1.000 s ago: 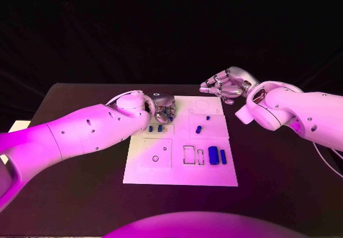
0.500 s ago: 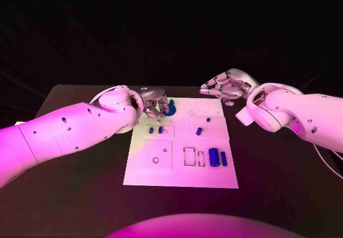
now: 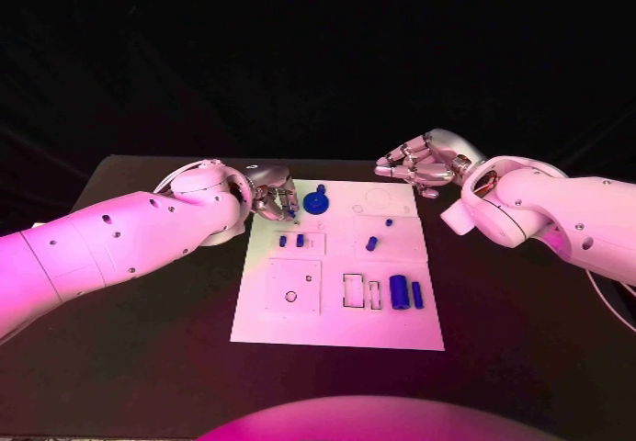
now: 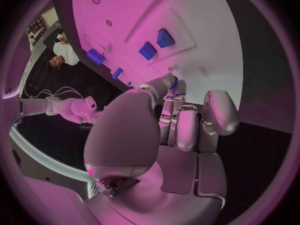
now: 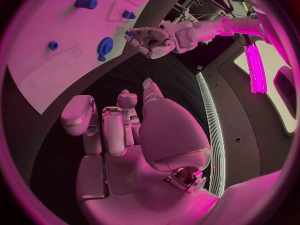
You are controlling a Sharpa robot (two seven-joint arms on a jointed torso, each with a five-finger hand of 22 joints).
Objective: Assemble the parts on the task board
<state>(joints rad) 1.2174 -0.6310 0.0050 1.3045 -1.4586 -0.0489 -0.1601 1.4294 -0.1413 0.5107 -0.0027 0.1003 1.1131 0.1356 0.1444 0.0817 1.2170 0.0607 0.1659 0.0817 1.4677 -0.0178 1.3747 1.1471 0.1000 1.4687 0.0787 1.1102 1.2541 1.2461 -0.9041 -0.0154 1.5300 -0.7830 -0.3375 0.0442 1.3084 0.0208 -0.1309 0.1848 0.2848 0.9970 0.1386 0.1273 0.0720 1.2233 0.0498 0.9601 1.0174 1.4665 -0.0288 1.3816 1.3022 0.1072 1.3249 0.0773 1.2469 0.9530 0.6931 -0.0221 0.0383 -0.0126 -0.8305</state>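
The left hand [image 3: 272, 196] has drawn back off the white plastic task board [image 3: 338, 322], fingers loosely curled and holding a small blue piece, leaving the round blue toothed gear [image 3: 317, 201] seated at the board's far edge, while the right hand [image 3: 422, 163] hovers curled, empty.

Both white arms reach in over the table [image 3: 146, 367] from either side. The left hand [image 3: 272, 191] hangs low with its fingers curled in, holding a small blue piece. The right hand [image 3: 422, 163] hovers higher, fingers curled loosely inward, without anything in it.
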